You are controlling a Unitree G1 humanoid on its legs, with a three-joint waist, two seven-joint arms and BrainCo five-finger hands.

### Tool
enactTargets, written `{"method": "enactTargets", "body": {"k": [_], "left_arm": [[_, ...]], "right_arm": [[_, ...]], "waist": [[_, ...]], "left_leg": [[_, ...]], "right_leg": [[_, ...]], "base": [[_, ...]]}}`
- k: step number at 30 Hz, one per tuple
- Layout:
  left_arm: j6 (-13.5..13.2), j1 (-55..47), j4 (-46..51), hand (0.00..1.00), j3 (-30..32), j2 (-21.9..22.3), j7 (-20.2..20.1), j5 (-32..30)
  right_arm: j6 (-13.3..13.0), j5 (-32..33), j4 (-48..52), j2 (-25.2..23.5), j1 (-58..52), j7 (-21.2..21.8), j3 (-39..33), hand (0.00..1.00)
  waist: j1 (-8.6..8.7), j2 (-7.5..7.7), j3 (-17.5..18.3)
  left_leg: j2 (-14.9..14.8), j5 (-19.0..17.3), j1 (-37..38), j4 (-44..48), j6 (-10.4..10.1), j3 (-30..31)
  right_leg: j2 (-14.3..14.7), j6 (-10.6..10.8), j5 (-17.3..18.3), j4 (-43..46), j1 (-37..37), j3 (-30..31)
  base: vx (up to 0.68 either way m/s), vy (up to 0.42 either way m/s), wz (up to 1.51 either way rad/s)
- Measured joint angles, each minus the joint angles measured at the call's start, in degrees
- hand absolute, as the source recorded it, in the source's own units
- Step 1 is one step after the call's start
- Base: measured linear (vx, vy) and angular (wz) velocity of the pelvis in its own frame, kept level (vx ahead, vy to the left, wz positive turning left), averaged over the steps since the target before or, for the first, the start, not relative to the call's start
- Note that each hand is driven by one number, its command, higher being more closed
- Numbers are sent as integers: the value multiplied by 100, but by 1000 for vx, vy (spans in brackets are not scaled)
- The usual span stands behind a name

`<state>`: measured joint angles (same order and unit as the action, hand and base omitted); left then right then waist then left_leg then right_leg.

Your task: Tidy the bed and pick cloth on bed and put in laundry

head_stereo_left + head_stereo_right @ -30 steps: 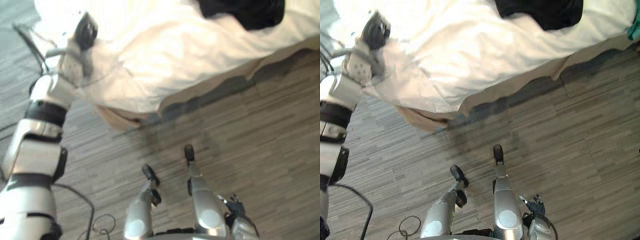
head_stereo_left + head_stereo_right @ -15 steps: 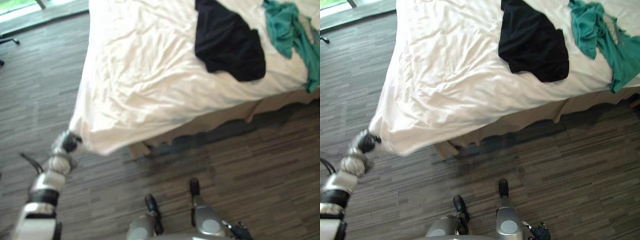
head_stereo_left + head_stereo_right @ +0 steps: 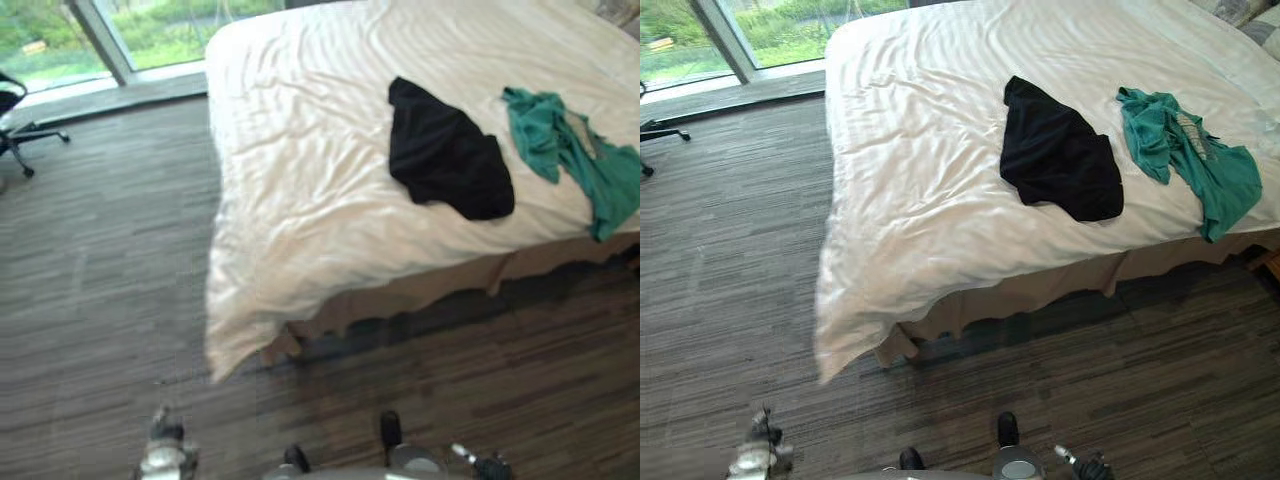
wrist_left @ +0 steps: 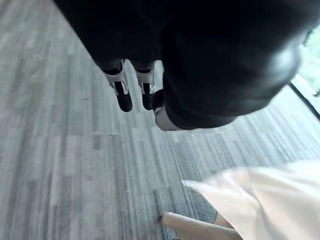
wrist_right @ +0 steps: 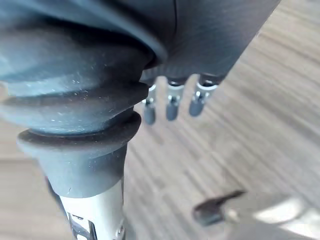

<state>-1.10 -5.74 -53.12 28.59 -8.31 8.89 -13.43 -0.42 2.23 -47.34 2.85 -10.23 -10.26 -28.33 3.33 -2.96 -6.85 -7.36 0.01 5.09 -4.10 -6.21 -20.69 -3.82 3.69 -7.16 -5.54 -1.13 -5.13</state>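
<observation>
A black cloth (image 3: 445,150) lies crumpled on the white sheet (image 3: 300,180) in the middle of the bed. A green cloth (image 3: 565,150) lies to its right near the bed's edge. The sheet's near-left corner (image 4: 260,200) hangs loose over the tan bed skirt (image 3: 1040,290). My left hand (image 3: 165,455) is low over the floor in front of that corner, apart from it, with its fingers (image 4: 122,95) straight and empty. My right hand (image 3: 1090,467) hangs at my side, its fingers (image 5: 170,105) straight over bare floor.
Grey wood-plank floor (image 3: 100,300) runs along the bed's left side and front. An office chair (image 3: 15,110) stands at the far left by a floor-length window (image 3: 740,30). Pillows (image 3: 1250,12) show at the bed's far right.
My left hand has let go of the sheet corner and dropped away to the floor side; the corner now hangs down. The camera has tilted up, showing more of the bed.
</observation>
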Motion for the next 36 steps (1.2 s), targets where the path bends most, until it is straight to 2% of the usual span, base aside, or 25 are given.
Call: {"method": "enactTargets", "body": {"k": [2,5,6,10,13,17,20,23,26,30,31,33,34,36], "left_arm": [[-52,-257,227,0,-223,104,115,190],[-144,-453,431,0,-541,129,246,291],[-170,-456,432,0,-593,129,255,325],[-259,-448,536,0,-904,143,267,563],[-337,-450,556,0,-1072,146,264,696],[-409,-444,556,0,-1307,161,234,806],[-468,-437,562,0,-1470,234,227,921],[-500,-438,563,0,-1655,307,97,1081],[-575,-422,685,0,-1899,460,-21,1448],[-617,-431,864,0,-2079,633,-142,1966],[-640,-420,953,0,-2202,634,-201,2104],[-716,-389,1153,0,-2417,605,-306,2149],[-791,-288,1245,0,-2597,555,-389,2162],[-826,-165,1287,0,-2772,523,-398,2171]], "right_arm": [[-67,77,554,51,76,-134,-130,0],[-112,185,1166,241,314,-317,-163,0],[-118,183,1296,275,380,-359,-166,100],[-164,167,2097,544,700,-470,-149,100],[-220,131,2574,908,1007,-466,23,100],[-483,-51,3068,1427,1591,-300,763,100],[-610,-44,3076,1704,2140,-96,1348,100],[-766,254,3061,1878,2752,152,1933,100],[-955,879,2667,1960,3837,346,2381,100],[-977,1566,2071,2213,4948,461,2669,100],[-1015,1817,1890,2299,5424,521,2773,100],[-1053,2186,1502,2479,6191,550,2898,100],[-1077,2472,1234,2642,6759,544,2900,100],[-1122,2711,1034,2825,7165,543,2919,100]], "waist": [[-103,58,60],[-100,159,176],[-101,177,201],[-93,293,281],[-92,315,288],[-95,352,265],[-97,405,227],[-156,451,147],[-322,454,-166],[-495,395,-608],[-573,364,-754],[-613,304,-949],[-680,240,-1162],[-751,189,-1308]], "left_leg": [[-1,2,1,6,1,61],[24,4,1,6,3,169],[29,4,1,6,3,179],[67,-4,-46,6,-8,303],[88,-1,-47,2,-4,325],[110,27,-67,-5,38,372],[140,49,-149,-7,70,504],[169,89,-284,2,123,628],[252,190,-574,31,221,762],[328,307,-878,55,291,1054],[342,328,-1022,100,302,1119],[370,436,-1250,115,326,1242],[386,519,-1405,112,344,1385],[393,592,-1583,111,334,1519]], "right_leg": [[-8,1,2,0,37,-59],[-41,9,8,-5,77,-144],[-48,15,12,-6,73,-154],[-95,83,64,-28,75,-262],[-111,88,63,-27,76,-271],[-127,91,41,-8,74,-306],[-159,103,47,-6,79,-420],[-197,108,44,-5,46,-546],[-278,166,-33,-4,-155,-639],[-370,156,-101,0,-282,-897],[-397,154,-106,59,-397,-932],[-432,138,-142,94,-562,-1072],[-450,132,-146,146,-656,-1214],[-454,116,-158,156,-759,-1348]], "base": [[-42,-26,17],[-62,-14,16],[-82,-12,8],[-62,-12,13],[-9,-3,3],[10,-4,3],[16,-7,19],[-8,-7,25],[-78,-1,26],[-89,20,37],[-93,39,27],[-86,41,40],[-60,33,46],[-54,27,48]]}}
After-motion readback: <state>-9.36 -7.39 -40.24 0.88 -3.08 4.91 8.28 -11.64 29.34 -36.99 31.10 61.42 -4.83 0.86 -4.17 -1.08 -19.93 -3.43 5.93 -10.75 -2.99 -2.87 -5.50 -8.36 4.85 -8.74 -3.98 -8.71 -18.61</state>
